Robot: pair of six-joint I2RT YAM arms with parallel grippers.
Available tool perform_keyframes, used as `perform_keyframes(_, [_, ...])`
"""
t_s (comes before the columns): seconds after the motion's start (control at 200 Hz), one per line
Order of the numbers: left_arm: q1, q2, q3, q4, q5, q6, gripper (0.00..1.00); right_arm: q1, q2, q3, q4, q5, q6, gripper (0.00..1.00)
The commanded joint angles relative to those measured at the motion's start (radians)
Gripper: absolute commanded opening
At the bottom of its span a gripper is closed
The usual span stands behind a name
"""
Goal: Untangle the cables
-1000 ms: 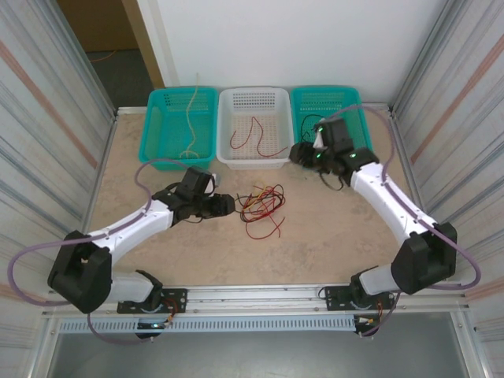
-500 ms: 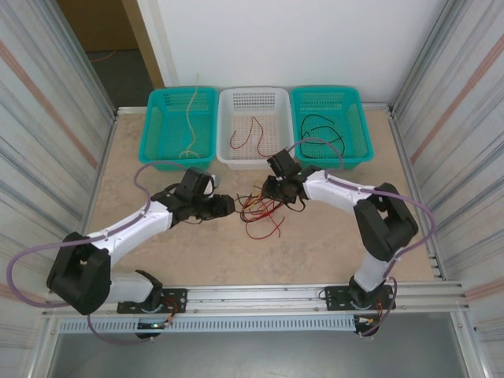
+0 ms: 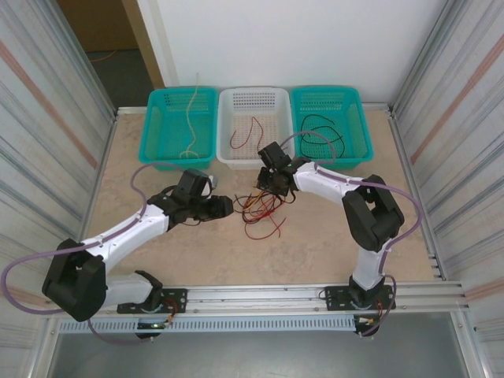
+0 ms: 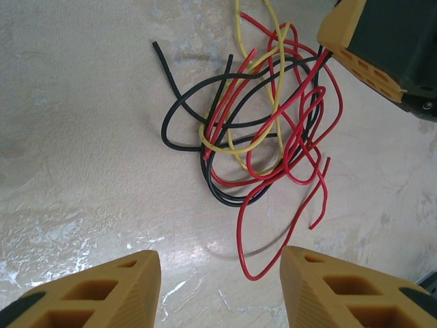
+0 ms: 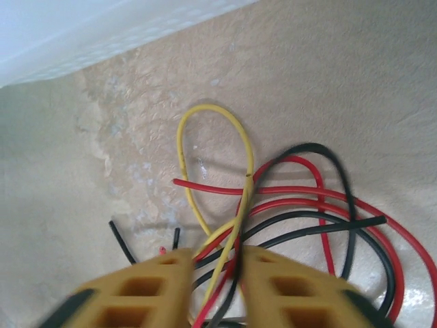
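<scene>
Cables lie in one loose knot of red, yellow and black on the table, caught between the two claws. The left claw sits just to one side of the heap with its fingers spread and nothing between them. From its own camera, the left claw faces the cables, which lie just ahead of its tips without touching them. One orange finger of the other claw presses in at the far edge of the knot.

The right claw is down on the far side of the tangle, tips right in the cables. Up close, the right claw has its fingers drawn close together, with a yellow strand and some red ones running through the narrow gap. I cannot tell whether they are truly pinched.

Just behind the right claw stands a white basket holding a red cable. A teal basket beside it holds a black cable.
</scene>
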Motion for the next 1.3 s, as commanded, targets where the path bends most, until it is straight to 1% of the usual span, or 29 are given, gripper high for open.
perform_keyframes(0.0, [0.007, -0.008, -0.009, 0.011, 0.011, 0.013, 0.5, 0.008, 0.019, 0.02, -0.03, 0.018, 0.006, 0.1])
perform_keyframes(0.045, [0.008, -0.006, -0.012, 0.016, 0.018, 0.016, 0.5, 0.012, 0.01, 0.017, -0.018, 0.011, -0.003, 0.03])
perform_keyframes(0.09, [0.007, -0.006, -0.013, 0.024, 0.026, 0.018, 0.52, 0.021, -0.006, 0.011, -0.001, 0.003, -0.016, 0.0])
perform_keyframes(0.23, [0.007, -0.011, -0.023, 0.073, 0.052, 0.021, 0.54, 0.063, -0.11, -0.011, 0.02, 0.028, -0.063, 0.0])
perform_keyframes(0.301, [0.006, -0.012, -0.029, 0.124, 0.081, 0.014, 0.47, 0.08, -0.174, -0.028, 0.032, 0.027, -0.081, 0.0])
perform_keyframes(0.386, [-0.008, -0.017, -0.042, 0.218, 0.123, 0.002, 0.47, 0.099, -0.253, -0.047, 0.04, 0.022, -0.094, 0.0])
perform_keyframes(0.476, [-0.047, -0.021, -0.037, 0.288, 0.117, 0.013, 0.48, 0.111, -0.322, -0.056, 0.033, 0.023, -0.095, 0.0])
perform_keyframes(0.566, [-0.08, -0.014, -0.017, 0.316, 0.088, 0.04, 0.48, 0.113, -0.372, -0.068, 0.039, 0.006, -0.08, 0.0])
perform_keyframes(0.701, [-0.087, 0.009, 0.008, 0.319, 0.054, 0.061, 0.48, 0.114, -0.398, -0.067, 0.039, -0.021, -0.073, 0.0])
perform_keyframes(0.832, [-0.089, 0.024, 0.021, 0.334, 0.072, 0.073, 0.46, 0.114, -0.41, -0.066, 0.036, -0.027, -0.072, 0.0])
perform_keyframes(1.012, [-0.088, 0.005, 0.018, 0.322, 0.065, 0.076, 0.44, 0.115, -0.419, -0.064, 0.039, -0.037, -0.07, 0.0])
perform_keyframes(1.087, [-0.089, -0.028, 0.024, 0.286, 0.051, 0.101, 0.49, 0.115, -0.421, -0.064, 0.033, -0.031, -0.072, 0.0])
perform_keyframes(1.182, [-0.089, -0.114, 0.024, 0.229, -0.001, 0.148, 0.58, 0.115, -0.43, -0.051, 0.026, -0.04, -0.09, 0.0])
perform_keyframes(1.253, [-0.089, -0.177, 0.02, 0.207, -0.03, 0.193, 0.61, 0.121, -0.443, -0.03, 0.024, -0.047, -0.115, 0.0])
perform_keyframes(1.298, [-0.09, -0.206, 0.02, 0.202, -0.029, 0.227, 0.63, 0.125, -0.45, -0.015, 0.023, -0.053, -0.127, 0.0])
